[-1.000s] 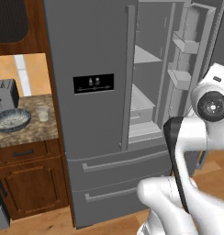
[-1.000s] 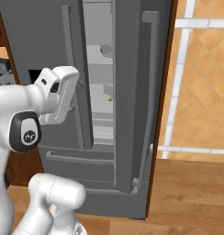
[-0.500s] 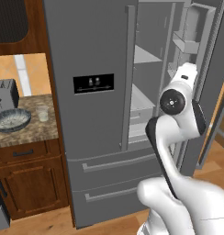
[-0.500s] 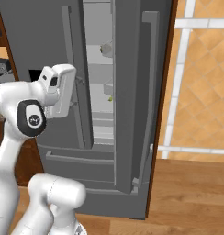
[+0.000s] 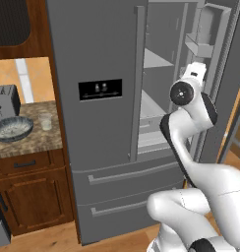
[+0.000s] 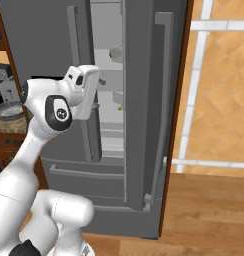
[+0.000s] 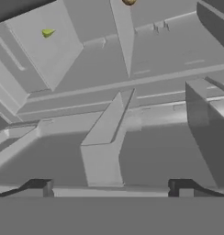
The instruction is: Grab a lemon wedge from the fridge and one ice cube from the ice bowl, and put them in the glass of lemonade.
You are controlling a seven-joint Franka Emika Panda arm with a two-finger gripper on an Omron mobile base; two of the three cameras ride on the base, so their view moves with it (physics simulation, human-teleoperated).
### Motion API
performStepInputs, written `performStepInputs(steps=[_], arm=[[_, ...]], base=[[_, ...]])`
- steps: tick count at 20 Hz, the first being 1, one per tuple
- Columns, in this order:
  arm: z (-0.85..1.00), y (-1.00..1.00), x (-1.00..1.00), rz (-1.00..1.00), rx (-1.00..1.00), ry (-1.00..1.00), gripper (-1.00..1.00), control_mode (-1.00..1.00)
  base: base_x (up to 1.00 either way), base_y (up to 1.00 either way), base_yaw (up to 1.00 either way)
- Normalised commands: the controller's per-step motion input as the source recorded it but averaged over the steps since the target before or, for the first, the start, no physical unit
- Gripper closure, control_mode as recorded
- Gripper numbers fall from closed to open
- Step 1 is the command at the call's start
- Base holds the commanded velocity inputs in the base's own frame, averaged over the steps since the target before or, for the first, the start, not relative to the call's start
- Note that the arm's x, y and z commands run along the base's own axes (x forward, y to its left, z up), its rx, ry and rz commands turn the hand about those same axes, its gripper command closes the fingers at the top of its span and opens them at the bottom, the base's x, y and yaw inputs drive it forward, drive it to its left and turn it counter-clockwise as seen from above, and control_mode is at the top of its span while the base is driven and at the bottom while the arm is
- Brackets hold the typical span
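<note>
The gripper [image 7: 111, 186] is seen with jaws spread wide and nothing held between them; only the two dark fingertips [image 7: 40, 187] are shown at the bottom of the hand view. The fridge [image 5: 100, 123] stands with its right door swung open, and the hand is placed at the opening, in front of the shelves.

Since the earlier pictures the arm has been swung in from the right side toward the open compartment: the elbow, formerly low and out beside the door, is now raised in front of the shelves, and the hand has been brought up closer to the interior. The jaws have stayed equally wide. The base has not been driven; fridge and counter are unchanged.

The lemon wedge [image 7: 47, 32] is seen ahead of the gripper, far up and to its left on a grey shelf, well apart from the fingertips; it is also spotted as a small yellow-green speck [image 6: 120, 106] inside the fridge, just beyond the hand.

The ice bowl [image 5: 12, 129] and the glass of lemonade [image 5: 45, 121] rest on the counter [image 5: 28, 145], far to the left of the gripper, the glass just beside the bowl.
</note>
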Motion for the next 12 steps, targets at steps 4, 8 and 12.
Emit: performStepInputs(steps=[4, 8, 12], arm=[[-0.37, 0.07, 0.79, 0.0, 0.0, 0.0, -1.0, -1.0], [-0.27, 0.12, 0.74, -0.02, 0.0, 0.0, -1.0, -1.0], [-0.18, -0.15, 0.82, -0.1, -0.03, 0.0, -1.0, -1.0]], base=[[0.0, 0.0, 0.0], [0.0, 0.0, 0.0], [0.0, 0.0, 0.0]])
